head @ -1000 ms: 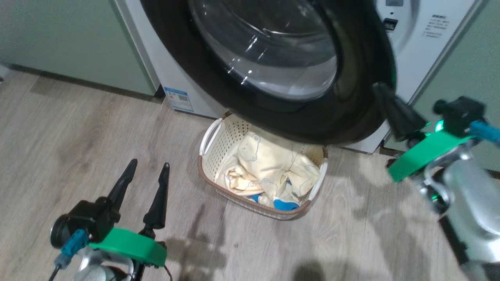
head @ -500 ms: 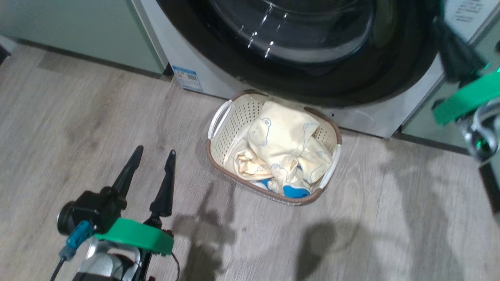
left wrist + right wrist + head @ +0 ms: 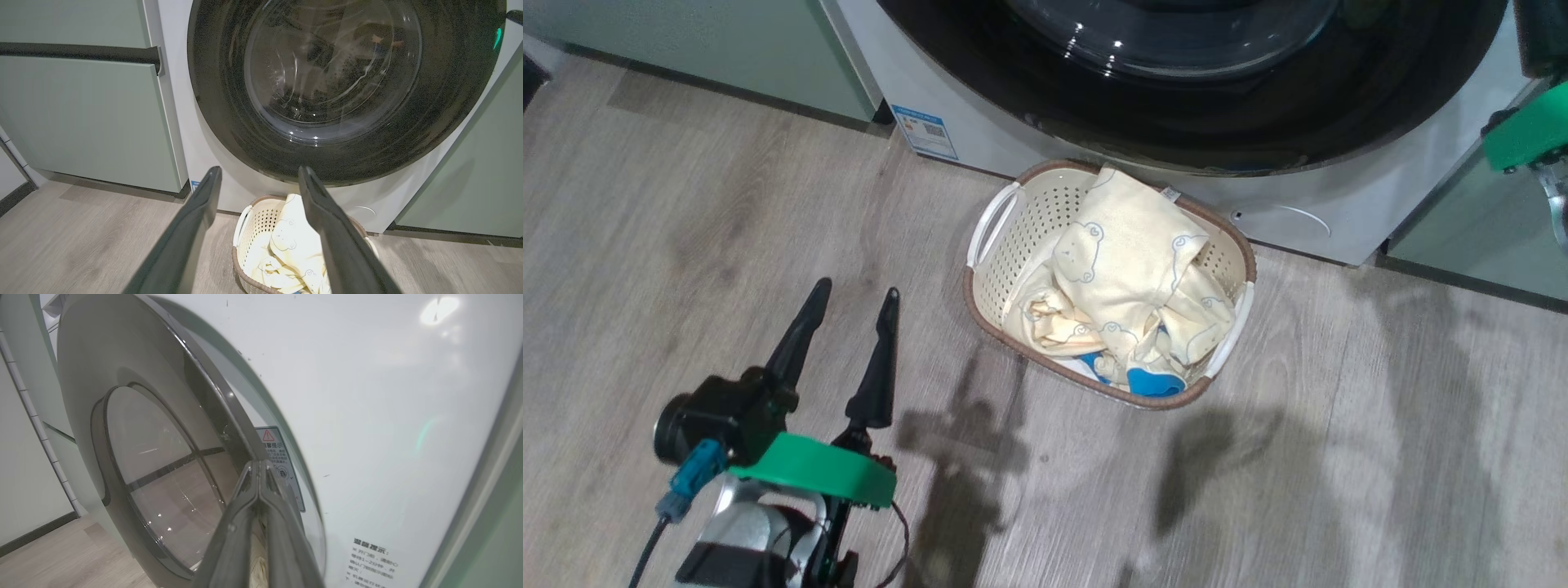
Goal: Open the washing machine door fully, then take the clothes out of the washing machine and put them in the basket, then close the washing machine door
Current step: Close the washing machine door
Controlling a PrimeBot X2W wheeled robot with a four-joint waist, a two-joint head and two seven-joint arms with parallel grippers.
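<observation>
Step in hand: the last one, closing the door (image 3: 229, 122). The clothes (image 3: 1123, 269) already lie in the basket (image 3: 1033, 220), and no yellow cloth shows through the glass.
Door position: lying against the front of the washing machine (image 3: 980, 139), or very nearly. In the right wrist view a narrow gap seems to remain along its rim. I cannot tell if the latch has caught.
Right jaws: pressed together and empty, tips at the door's outer rim on its right side.
Left jaws: wide apart and empty, hanging over the floor (image 3: 686, 245), well to the left of the basket.
Next move, as I judge it: a firm, straight push on the rim until the latch catches, then draw the arm back. A glancing push could slip off the glossy rim.
Door facing: glass bulge pointing in toward the drum. It is round, so it has no long axis.
Basket: on the floor just below the door, open side up. Its long axis runs handle to handle, roughly along the machine's front and slightly skewed.
Clothes: heaped loosely, with a blue piece at the near end.
</observation>
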